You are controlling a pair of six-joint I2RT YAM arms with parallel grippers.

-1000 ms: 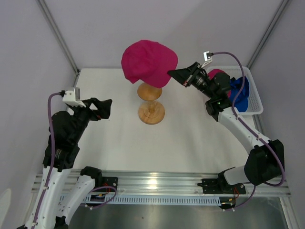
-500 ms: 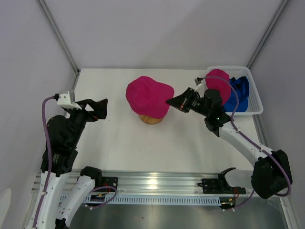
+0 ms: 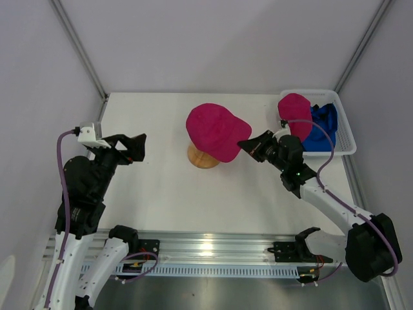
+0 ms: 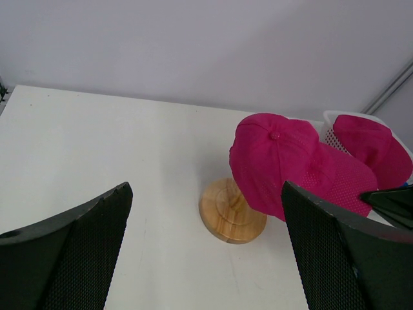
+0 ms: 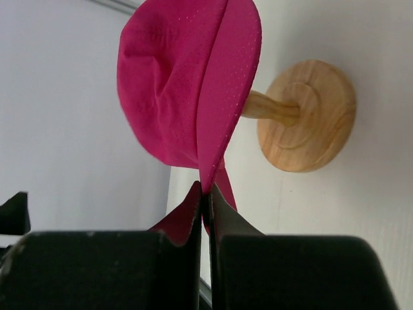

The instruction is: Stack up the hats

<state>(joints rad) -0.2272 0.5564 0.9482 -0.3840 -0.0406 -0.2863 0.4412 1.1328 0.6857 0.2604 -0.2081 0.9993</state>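
**Pink cap over the stand, right gripper on the brim**

Magenta all over this one, lol. One pink cap [image 3: 216, 131] is draped over the top of the wooden stand [image 3: 201, 158] near the middle of the table [image 3: 161, 194]. It sits tilted, with its brim sticking out to the right. The right gripper [image 3: 246, 145] has its fingers pinched tight on the edge of that brim. The wrist view shows it clearly: brim fabric squeezed between the two black fingers, and the stand's post running up into the crown.

The left gripper [image 3: 143, 148] hangs over the left side of the table with its fingers spread wide. It holds nothing and is well apart from the stand.

Back right, the white mesh basket [image 3: 345, 139] holds a second pink cap [image 3: 295, 113] at its left end, with a blue cap [image 3: 322, 126] bunched up beside it. Can't tell if that's one blue hat or two.
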